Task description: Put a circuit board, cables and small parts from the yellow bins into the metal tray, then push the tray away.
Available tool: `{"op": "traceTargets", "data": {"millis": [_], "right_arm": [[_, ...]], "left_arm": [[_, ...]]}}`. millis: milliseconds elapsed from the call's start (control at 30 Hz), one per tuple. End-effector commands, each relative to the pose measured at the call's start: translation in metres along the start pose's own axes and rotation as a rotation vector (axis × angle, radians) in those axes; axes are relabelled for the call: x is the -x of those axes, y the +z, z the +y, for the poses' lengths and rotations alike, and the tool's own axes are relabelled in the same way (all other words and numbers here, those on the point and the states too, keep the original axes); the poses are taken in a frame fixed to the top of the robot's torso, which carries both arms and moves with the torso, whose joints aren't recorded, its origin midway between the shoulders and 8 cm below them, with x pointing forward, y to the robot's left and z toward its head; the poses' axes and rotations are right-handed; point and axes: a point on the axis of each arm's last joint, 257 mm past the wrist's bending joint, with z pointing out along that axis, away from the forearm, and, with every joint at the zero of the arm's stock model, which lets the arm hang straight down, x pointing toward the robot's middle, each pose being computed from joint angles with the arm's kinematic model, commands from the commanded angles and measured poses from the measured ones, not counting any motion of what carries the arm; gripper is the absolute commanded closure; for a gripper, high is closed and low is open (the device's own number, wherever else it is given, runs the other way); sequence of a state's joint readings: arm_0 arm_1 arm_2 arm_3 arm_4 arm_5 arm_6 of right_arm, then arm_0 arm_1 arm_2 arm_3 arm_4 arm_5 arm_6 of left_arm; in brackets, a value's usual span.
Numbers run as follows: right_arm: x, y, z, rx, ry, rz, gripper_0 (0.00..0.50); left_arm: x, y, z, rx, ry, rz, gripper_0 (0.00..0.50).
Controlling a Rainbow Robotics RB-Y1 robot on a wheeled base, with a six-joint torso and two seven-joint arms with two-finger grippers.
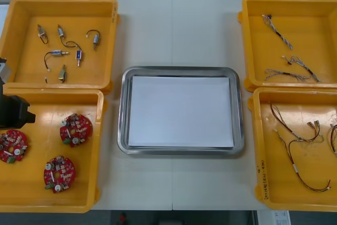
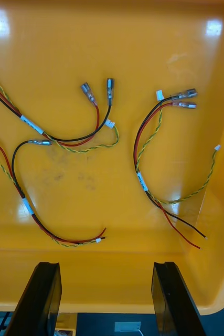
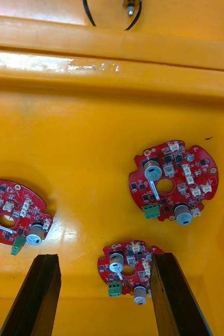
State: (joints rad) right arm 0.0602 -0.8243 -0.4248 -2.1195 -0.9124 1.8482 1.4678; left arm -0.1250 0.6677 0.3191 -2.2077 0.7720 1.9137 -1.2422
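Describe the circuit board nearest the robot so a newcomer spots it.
Find the near yellow bin on the robot's left, holding three round red boards. The wanted board lies closest to the robot; the other two sit farther back, and it alone shows between the left gripper's open fingers.

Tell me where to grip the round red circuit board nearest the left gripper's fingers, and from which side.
Probably by opposite points of its thin rim, coming straight down: the round red circuit board lies flat on the floor of the yellow bin, components up, roughly between the fingers of the open left gripper.
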Motion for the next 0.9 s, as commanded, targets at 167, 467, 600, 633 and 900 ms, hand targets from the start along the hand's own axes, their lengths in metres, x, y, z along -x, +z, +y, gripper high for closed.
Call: {"op": "traceTargets", "data": {"millis": [167, 467, 600, 633, 900], "right_arm": [[0.001, -0.002, -0.024, -0.055, -0.088, -0.083, 0.0], [0.001, 0.03, -0.028, -0.052, -0.143, -0.147, 0.0], [-0.002, 0.049, -0.031, -0.042, -0.151, -0.155, 0.0], [-0.004, 0.054, -0.032, -0.039, -0.15, -0.15, 0.0], [-0.02, 0.079, -0.031, -0.018, -0.163, -0.104, 0.0]], "left_arm": [[-0.009, 0.01, 0.02, 0.021, 0.223, 0.003, 0.0], [-0.021, 0.022, 0.036, 0.032, 0.197, -0.023, 0.0], [-0.031, 0.026, 0.043, 0.036, 0.177, -0.017, 0.0], [-0.032, 0.027, 0.045, 0.037, 0.167, -0.02, 0.0], [-0.048, 0.034, 0.051, 0.035, 0.048, -0.006, 0.0]]}}
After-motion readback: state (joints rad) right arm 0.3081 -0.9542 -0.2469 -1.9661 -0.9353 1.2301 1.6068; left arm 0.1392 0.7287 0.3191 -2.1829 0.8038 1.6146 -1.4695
